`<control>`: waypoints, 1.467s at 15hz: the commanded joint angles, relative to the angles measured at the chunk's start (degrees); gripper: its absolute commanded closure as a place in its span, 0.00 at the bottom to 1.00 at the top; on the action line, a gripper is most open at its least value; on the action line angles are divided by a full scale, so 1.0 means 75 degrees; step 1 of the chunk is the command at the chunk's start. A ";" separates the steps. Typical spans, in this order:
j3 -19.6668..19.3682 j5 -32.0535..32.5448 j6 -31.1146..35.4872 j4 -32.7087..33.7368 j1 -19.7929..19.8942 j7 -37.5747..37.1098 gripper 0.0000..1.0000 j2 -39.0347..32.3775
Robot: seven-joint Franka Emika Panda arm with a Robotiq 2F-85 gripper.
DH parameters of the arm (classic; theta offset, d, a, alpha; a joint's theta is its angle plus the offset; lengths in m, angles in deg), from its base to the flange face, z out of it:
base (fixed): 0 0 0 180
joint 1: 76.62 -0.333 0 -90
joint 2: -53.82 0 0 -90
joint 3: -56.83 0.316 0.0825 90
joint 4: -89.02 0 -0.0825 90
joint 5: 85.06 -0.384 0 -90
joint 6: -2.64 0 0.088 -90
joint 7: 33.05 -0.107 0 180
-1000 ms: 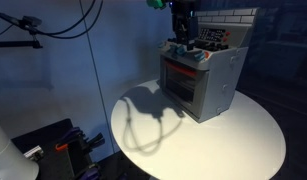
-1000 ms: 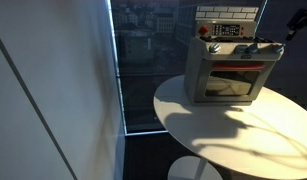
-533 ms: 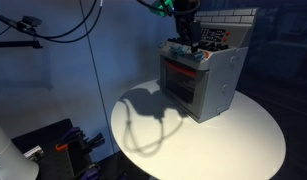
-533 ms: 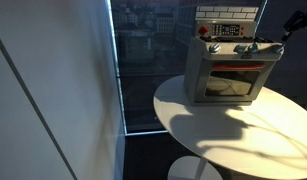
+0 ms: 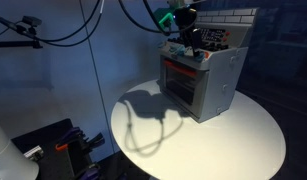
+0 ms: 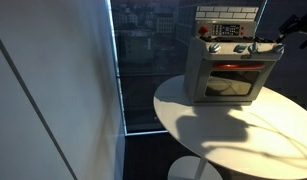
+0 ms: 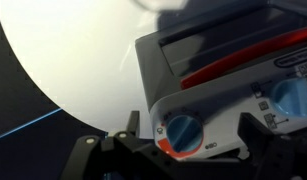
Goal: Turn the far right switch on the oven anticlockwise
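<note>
The oven [image 5: 205, 82] is a small grey box with a red-handled door, standing on the round white table; it also shows in an exterior view [image 6: 227, 72]. In the wrist view its front panel [image 7: 233, 100] fills the right half. The far right switch [image 7: 182, 131], a round light-blue knob at the end of the row, sits between my two dark fingers. My gripper [image 7: 191, 134] is open around it, with gaps on both sides. The gripper hangs at the oven's top front edge in both exterior views [image 5: 189, 40] [image 6: 278, 40].
A second blue knob [image 7: 290, 95] sits further along the panel. The round white table [image 5: 223, 145] extends in front of the oven and carries the arm's shadow. Cables hang at the back left, and a window wall [image 6: 143, 60] stands beside the table.
The gripper has come down and in toward the oven's knob row. The oven has not moved.
</note>
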 commanded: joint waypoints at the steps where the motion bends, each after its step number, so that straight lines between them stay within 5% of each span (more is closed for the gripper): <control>1: 0.0021 -0.0443 0.0500 -0.0063 0.0027 0.0001 0.00 -0.0102; 22: 0.0336 -0.2691 0.2371 -0.0530 0.0043 0.0785 0.00 -0.0197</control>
